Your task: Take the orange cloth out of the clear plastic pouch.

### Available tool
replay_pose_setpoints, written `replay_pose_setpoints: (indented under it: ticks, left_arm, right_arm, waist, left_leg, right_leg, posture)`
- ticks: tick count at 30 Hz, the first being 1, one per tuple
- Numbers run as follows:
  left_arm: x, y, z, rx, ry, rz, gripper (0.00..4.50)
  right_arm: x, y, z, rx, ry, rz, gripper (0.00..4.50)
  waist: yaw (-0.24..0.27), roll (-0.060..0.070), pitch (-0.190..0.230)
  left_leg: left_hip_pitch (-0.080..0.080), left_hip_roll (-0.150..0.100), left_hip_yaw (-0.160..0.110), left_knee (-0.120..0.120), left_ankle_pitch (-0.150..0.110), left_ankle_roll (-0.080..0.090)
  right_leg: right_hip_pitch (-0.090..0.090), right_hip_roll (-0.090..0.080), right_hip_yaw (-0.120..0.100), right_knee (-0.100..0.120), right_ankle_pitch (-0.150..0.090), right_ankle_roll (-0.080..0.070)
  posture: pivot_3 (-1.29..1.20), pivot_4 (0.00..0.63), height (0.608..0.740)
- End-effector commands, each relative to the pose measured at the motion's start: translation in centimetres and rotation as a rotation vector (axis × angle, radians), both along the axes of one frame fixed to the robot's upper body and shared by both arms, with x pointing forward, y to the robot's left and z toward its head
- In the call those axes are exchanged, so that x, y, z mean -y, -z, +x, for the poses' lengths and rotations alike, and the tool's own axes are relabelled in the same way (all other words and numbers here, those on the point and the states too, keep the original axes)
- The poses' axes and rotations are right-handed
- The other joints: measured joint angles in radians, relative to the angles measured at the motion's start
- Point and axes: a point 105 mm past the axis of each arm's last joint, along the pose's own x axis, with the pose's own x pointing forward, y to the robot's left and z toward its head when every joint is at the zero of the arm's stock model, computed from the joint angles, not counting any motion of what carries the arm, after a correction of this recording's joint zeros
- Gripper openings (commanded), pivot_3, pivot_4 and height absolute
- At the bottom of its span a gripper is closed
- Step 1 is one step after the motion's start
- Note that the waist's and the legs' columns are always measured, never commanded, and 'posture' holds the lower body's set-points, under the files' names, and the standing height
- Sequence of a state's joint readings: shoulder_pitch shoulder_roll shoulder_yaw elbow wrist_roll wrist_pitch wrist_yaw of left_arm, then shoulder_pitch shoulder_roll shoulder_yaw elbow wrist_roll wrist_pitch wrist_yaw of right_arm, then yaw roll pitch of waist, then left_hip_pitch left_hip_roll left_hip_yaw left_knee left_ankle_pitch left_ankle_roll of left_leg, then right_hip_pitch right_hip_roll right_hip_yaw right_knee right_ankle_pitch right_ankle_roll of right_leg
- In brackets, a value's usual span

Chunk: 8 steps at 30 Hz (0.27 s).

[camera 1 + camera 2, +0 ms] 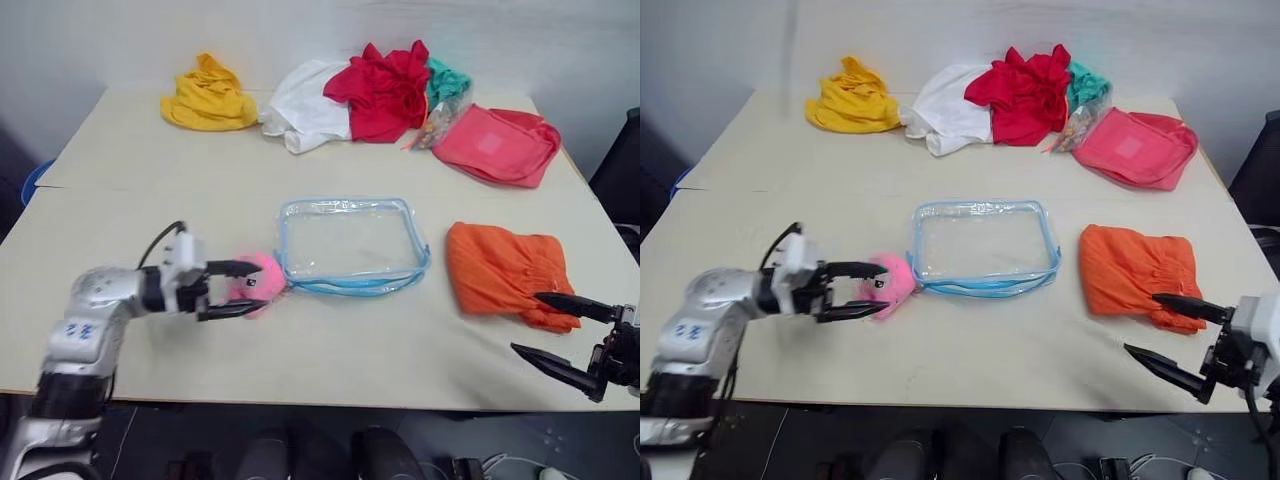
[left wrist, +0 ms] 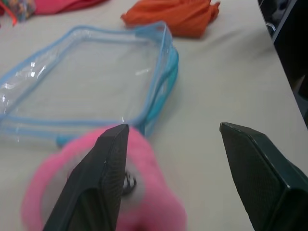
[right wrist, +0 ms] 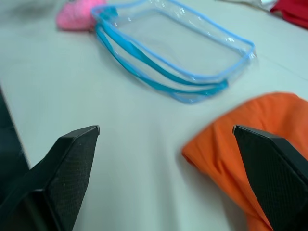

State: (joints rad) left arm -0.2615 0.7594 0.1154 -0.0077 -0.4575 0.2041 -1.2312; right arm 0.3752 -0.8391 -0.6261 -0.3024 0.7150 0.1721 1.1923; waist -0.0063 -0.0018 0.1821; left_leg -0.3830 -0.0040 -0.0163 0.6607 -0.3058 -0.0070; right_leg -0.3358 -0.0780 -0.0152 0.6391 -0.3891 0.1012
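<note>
Orange cloth (image 1: 505, 272): out on desk (image 1: 330, 330), beside empty clear plastic pouch (image 1: 350, 245). Left gripper (image 1: 240, 289), right gripper (image 1: 560, 335): jaws spread, holding nothing. Risk: left jaws snagging pink charm (image 1: 258, 280), dragging pouch.

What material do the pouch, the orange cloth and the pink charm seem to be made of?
The clear plastic pouch: soft transparent plastic, glossy, since the table shows through and highlights glint on it; its light blue trim looks like fabric tape. The orange cloth: matte woven fabric with gathered wrinkles, probably cotton or similar. The pink charm: fuzzy plush, judging by its soft, blurred outline.
</note>
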Motion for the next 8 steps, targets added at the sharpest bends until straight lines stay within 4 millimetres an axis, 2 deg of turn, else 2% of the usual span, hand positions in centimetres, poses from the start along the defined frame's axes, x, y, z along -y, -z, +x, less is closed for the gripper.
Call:
replay_pose_setpoints:
  ticks: [1,4,8]
  left_arm:
    - [-3.2,1.0,-0.9,0.112,-0.125,0.085,3.09]
    - [-4.3,2.3,-2.1,0.107,-0.204,0.123,3.09]
    - [-4.3,2.0,-3.5,0.123,-0.267,0.091,3.09]
  right_arm:
    - [-3.0,1.1,0.4,0.054,-0.09,0.019,4.45]
    - [-4.8,3.1,1.0,0.122,-0.157,-0.014,4.45]
    - [-5.2,4.9,1.5,0.142,-0.19,-0.042,4.45]
  waist:
    - [0.002,-0.001,0.0]
    - [0.002,-0.001,-0.001]
    - [0.011,-0.001,0.0]
  left_leg:
    - [0.0,0.0,0.0,0.0,0.0,0.0]
    - [0.0,0.0,0.0,-0.002,-0.001,0.0]
    - [-0.004,-0.001,0.0,-0.001,-0.001,0.001]
  right_leg:
    - [0.0,-0.001,0.0,-0.001,0.0,0.0]
    - [-0.001,-0.001,0.001,-0.003,0.0,0.0]
    - [-0.004,-0.002,0.001,-0.002,0.0,0.0]
  posture:
    - [0.0,0.15,0.74]
    - [0.0,0.15,0.74]
    - [0.0,0.15,0.74]
